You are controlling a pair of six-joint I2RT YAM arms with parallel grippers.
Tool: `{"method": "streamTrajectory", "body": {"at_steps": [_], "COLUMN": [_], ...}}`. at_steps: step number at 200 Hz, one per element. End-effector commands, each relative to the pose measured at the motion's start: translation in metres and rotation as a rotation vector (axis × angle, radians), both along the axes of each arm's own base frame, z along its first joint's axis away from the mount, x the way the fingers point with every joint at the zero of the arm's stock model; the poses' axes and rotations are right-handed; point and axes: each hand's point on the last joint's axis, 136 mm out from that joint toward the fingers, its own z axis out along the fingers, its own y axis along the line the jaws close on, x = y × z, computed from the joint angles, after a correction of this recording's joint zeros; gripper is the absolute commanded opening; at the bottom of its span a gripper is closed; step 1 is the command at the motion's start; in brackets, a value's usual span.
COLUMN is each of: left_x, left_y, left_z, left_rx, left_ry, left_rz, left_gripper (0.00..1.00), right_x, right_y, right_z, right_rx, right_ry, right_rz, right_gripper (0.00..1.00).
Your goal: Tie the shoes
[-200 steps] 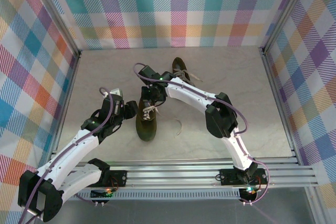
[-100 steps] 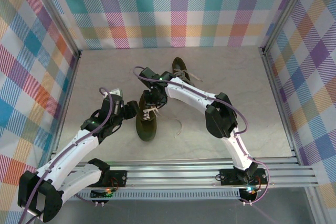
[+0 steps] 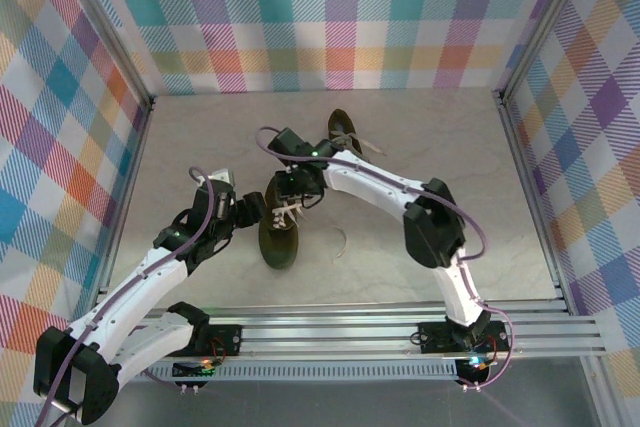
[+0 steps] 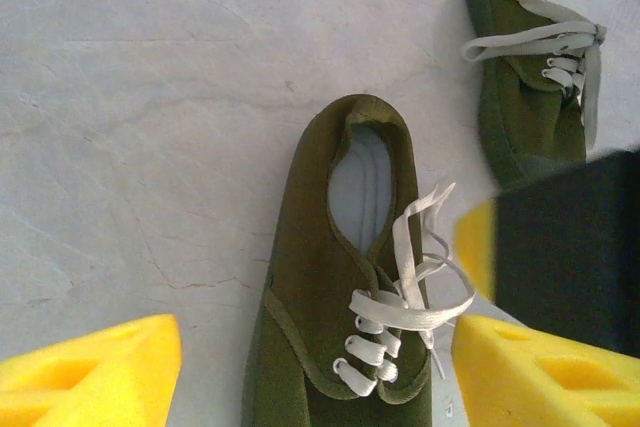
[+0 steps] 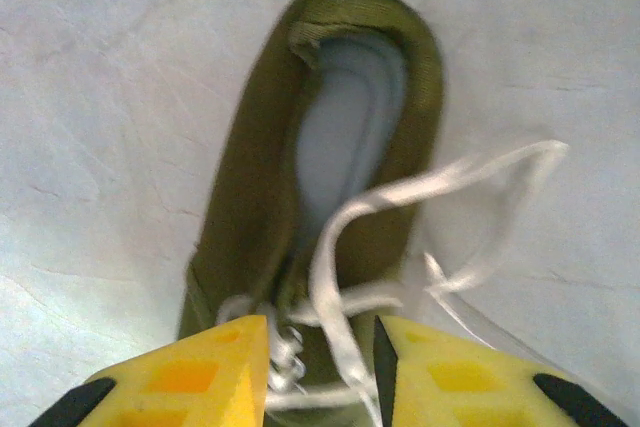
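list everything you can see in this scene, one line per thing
near shoe: 1, dark olive green, middle of the table
far shoe: 1, dark olive green, behind the near one, to the right
laces: cream-white, on both shoes; the near shoe's lie loose and untied
table: 1, pale marbled grey
plaid walls: 3, multicolour checks, back and both sides
metal rail: silver, along the near edge
left arm: 1, white with black joints
right arm: 1, white with black joints
left end effector: yellow fingers, open, at the near shoe's left side
right end effector: yellow fingers, slightly open, over the near shoe, a lace running between them
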Motion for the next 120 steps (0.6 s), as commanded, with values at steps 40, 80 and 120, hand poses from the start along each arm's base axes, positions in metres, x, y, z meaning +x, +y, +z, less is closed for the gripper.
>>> {"method": "streamTrajectory", "body": {"at_steps": [40,80,120], "left_x": [0.017,0.031,0.026], "left_y": [-0.019,-0.018,-0.012], "left_z": [0.023,0.026,0.026], "left_rx": [-0.266,-0.393,-0.378], "left_ry": [-0.036,-0.013,-0.01], "left_rz": [-0.05,-0.055,-0.045], "left_gripper": [0.82,0.82,0.82], "right_x": [-0.046,-0.063,-0.054], "right_y": [-0.035,-0.012,-0.002], "right_z": [0.001,-0.034,-0.044], "right_rx": [0.173,0.264,0.267], "right_ry": [-0.17,-0.057,-0.044], "right_rz": [0.171,0.258,0.258], "right_gripper": [0.33,0.32,0.34]}}
